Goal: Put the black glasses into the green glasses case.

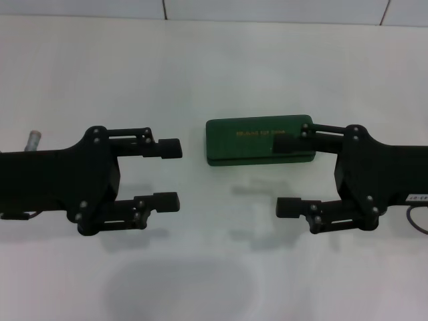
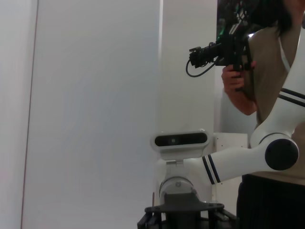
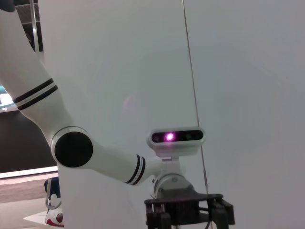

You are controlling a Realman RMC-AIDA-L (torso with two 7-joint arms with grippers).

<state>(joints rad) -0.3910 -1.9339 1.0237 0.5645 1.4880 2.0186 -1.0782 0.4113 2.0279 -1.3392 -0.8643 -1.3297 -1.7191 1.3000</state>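
Table: a plain white table [image 1: 200,73] fills the head view, with a tiled wall edge along the far side.
Case: the green glasses case [image 1: 247,144] lies flat on the table, right of centre, lid down and closed, gold lettering showing on top.
Glasses: no sign of the black glasses in any view, so where they are I cannot tell.
Left gripper: the left gripper [image 1: 168,175] reaches in from the left side, fingers spread wide and holding nothing; it sits just left of the case, apart from it.
Right gripper: the right gripper [image 1: 289,175] comes in from the right side, fingers spread too, nothing between them; its far finger [image 1: 287,143] overlaps the case's right end from this angle, though whether it touches I cannot tell, and the near finger [image 1: 289,206] is over bare table in front of the case.
Odd bit: a small grey cylinder [image 1: 33,140] peeks out behind the left arm at the far left.
Left wrist view: looks back at the right arm's wrist camera [image 2: 181,140] and a white arm [image 2: 248,155], with a person [image 2: 271,57] holding a dark camera rig [image 2: 217,52] behind.
Right wrist view: the left arm's wrist camera [image 3: 177,137] glows purple, with a white arm [image 3: 71,143] beside it.
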